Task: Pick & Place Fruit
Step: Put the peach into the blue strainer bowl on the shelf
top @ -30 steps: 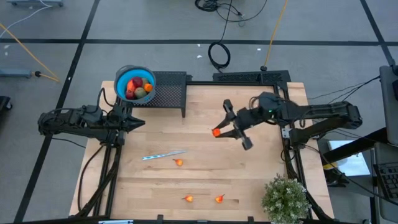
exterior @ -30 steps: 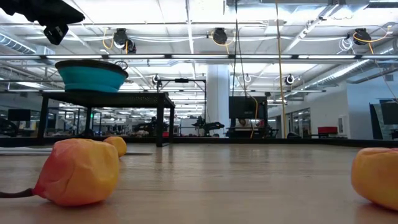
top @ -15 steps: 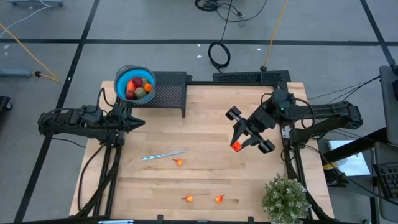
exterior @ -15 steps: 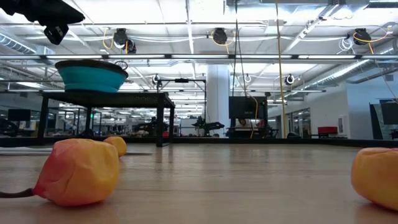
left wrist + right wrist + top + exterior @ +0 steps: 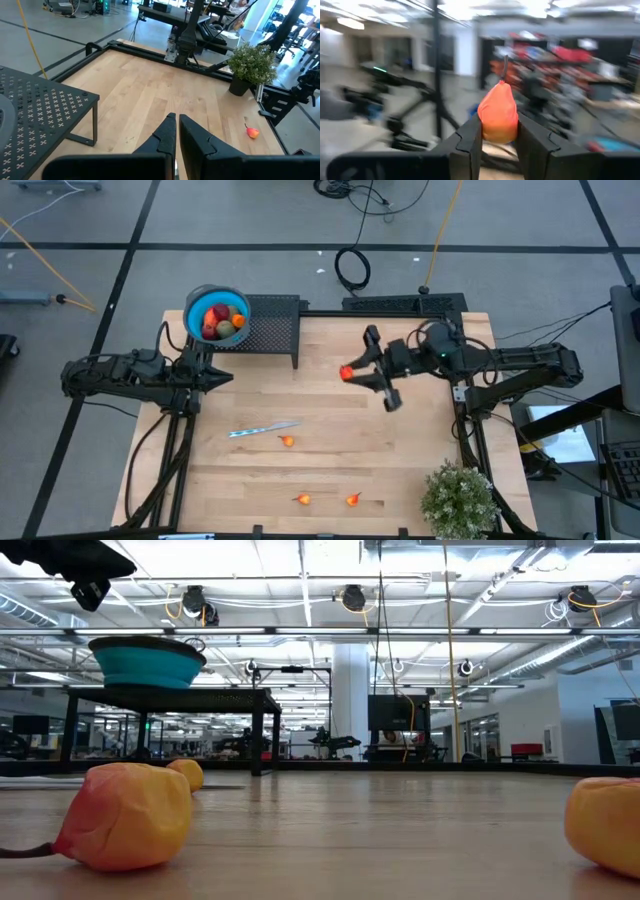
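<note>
An orange-red fruit with its stem up sits between the fingers of my right gripper, high over the middle of the table's far half. Three small orange fruits lie on the wood toward the near edge. The low view shows them close up. The blue bowl stands on a black perforated stand at the far left and holds several red, orange and green pieces. My left gripper waits shut at the table's left edge. My right gripper pinches the fruit's lower sides between its two fingers. The fingers reach roughly level from the table's right side. The fruit stands upright with its stem on top and is lifted clear of the table.
A slim silver knife lies left of centre, just beyond one fruit. A potted plant stands at the near right corner. A black frame borders the table's far edge.
My right gripper, keeping hold of the fruit, swung toward the table's near right, then back toward the far left, and its fingers have tipped upward. The fruit now hangs a little farther toward the far edge than a second ago.
</note>
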You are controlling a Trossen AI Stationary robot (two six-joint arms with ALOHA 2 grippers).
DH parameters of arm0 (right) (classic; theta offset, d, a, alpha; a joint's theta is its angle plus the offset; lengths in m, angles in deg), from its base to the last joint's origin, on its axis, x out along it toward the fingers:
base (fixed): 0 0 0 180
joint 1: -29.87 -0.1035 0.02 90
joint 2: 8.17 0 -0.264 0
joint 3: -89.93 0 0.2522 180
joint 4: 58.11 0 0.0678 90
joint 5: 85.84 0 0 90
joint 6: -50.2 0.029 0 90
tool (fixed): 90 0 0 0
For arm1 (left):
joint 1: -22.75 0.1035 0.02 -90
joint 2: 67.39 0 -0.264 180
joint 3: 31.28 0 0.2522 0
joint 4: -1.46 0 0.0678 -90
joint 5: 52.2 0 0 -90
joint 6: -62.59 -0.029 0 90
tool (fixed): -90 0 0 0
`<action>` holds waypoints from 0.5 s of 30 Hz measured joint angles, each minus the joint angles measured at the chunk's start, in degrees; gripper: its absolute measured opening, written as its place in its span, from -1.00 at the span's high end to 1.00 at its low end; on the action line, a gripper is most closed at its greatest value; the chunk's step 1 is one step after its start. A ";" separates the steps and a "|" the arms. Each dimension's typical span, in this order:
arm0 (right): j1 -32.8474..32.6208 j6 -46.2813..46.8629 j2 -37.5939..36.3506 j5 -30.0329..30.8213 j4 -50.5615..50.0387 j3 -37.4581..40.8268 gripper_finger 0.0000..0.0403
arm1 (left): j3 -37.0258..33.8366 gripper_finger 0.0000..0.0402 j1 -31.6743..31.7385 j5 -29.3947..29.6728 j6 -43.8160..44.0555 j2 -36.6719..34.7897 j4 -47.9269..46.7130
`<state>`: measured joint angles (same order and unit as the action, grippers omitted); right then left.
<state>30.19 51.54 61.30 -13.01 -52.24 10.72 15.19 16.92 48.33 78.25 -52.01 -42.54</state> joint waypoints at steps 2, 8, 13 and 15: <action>-0.02 -1.37 0.02 5.36 -2.98 0.01 0.56 | 0.00 0.90 0.00 0.02 0.51 0.00 0.02; -0.02 -5.03 0.02 19.56 -8.09 0.01 0.56 | 0.00 0.90 0.00 0.06 2.58 0.00 0.53; -0.02 -9.24 0.02 28.20 -10.78 -0.01 0.56 | 0.00 0.91 0.00 0.27 5.84 1.22 4.20; -0.02 -11.17 0.27 30.91 -12.29 -0.01 0.56 | 0.00 0.91 0.00 0.46 6.12 2.57 6.63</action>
<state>30.17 40.37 61.57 17.89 -64.53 10.71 15.19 16.92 48.79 84.37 -49.44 -35.91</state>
